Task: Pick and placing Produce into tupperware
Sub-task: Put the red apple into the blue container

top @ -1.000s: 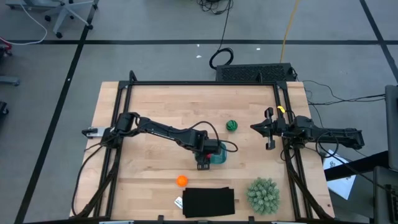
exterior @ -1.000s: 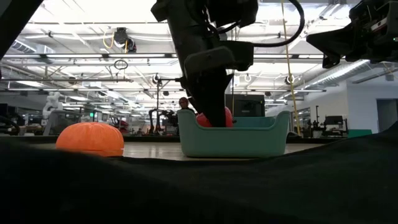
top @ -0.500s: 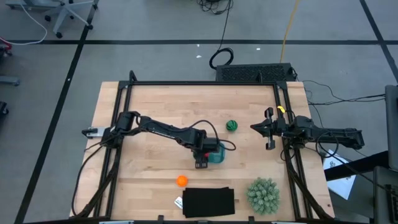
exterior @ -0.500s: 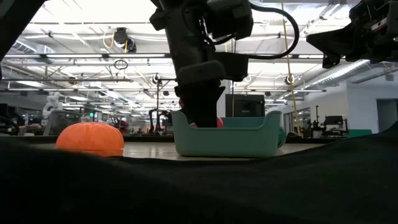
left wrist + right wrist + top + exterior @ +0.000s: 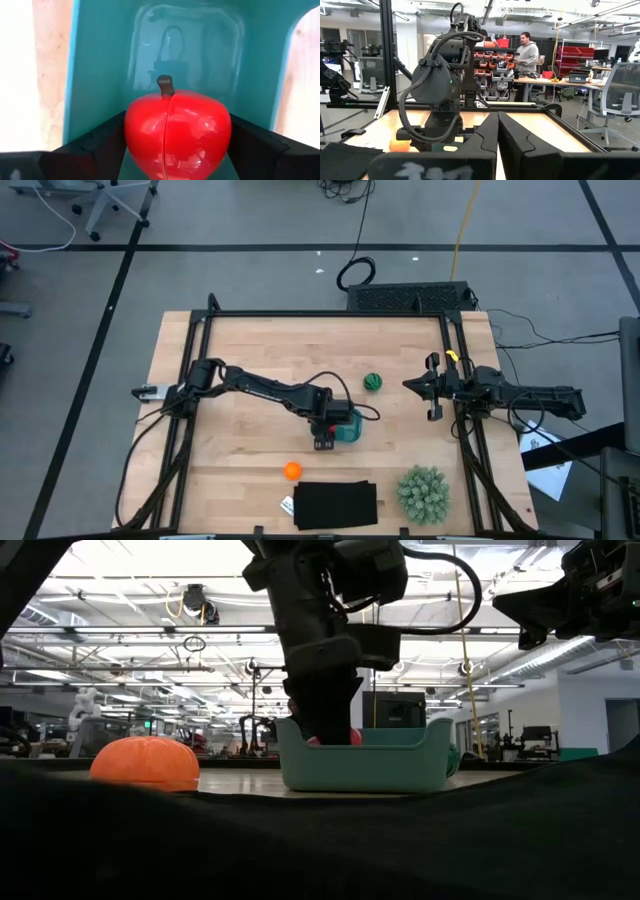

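step in hand: you have the red fruit down inside the tupperware; what remains, as i judge it, is the release.
left gripper: your left gripper reaches into the teal container near the table's middle. in the left wrist view its two dark fingers press on either side of the red fruit, closed only as far as the fruit's width.
red fruit: it sits stem up, low within the walls. whether it touches the floor of the container you cannot tell from these views, so ease down before you let go.
how to release well: spread the fingers slowly and only enough to clear the fruit. it is round and glossy, so it will likely roll if dropped. then lift straight up, or the fingers may catch the near wall and drag the light container.
right gripper: your right gripper waits at the table's right edge, well apart from the work, fingers together and gripping nothing.
orange fruit: the orange fruit lies on the wood near the front, just beside the black flat rectangle. it is a sensible next target.
green fruit: the dark green fruit rests behind the container, apart from it.
bystander item: the spiky plant ball at front right is not yours to move.
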Motion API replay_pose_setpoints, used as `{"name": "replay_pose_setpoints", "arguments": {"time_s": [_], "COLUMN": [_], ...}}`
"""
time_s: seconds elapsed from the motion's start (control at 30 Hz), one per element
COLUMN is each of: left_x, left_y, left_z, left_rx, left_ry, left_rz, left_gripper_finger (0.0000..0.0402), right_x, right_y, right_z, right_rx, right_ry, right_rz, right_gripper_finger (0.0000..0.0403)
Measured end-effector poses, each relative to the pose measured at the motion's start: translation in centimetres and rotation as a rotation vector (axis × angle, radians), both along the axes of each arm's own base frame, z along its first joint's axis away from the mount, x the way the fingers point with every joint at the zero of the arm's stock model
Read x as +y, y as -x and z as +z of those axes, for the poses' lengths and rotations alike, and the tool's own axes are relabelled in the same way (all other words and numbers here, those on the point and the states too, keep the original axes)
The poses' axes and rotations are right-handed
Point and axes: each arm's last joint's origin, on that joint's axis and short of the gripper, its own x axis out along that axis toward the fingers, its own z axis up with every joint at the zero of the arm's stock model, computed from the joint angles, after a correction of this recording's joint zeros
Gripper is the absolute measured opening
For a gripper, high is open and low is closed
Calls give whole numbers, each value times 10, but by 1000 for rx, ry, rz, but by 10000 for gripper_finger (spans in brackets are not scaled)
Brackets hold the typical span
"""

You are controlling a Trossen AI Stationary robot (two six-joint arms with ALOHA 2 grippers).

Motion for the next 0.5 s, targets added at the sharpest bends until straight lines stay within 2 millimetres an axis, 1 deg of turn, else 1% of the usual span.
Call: {"name": "replay_pose_setpoints", "arguments": {"time_s": [0.23, 0.4, 0.5], "left_x": [-1, -1, -1], "left_y": [0, 0, 2], "left_z": [0, 0, -4], "left_rx": [-3, -2, 8], "left_ry": [33, 34, 33], "left_rz": [-17, -18, -17], "left_gripper_finger": [298, 323, 334], "right_x": [0, 0, 0], "right_y": [0, 0, 0], "right_z": [0, 0, 0], "right_rx": [0, 0, 0], "right_ry": [0, 0, 0], "right_rz": [0, 0, 0], "right_gripper_finger": [0, 0, 0]}}
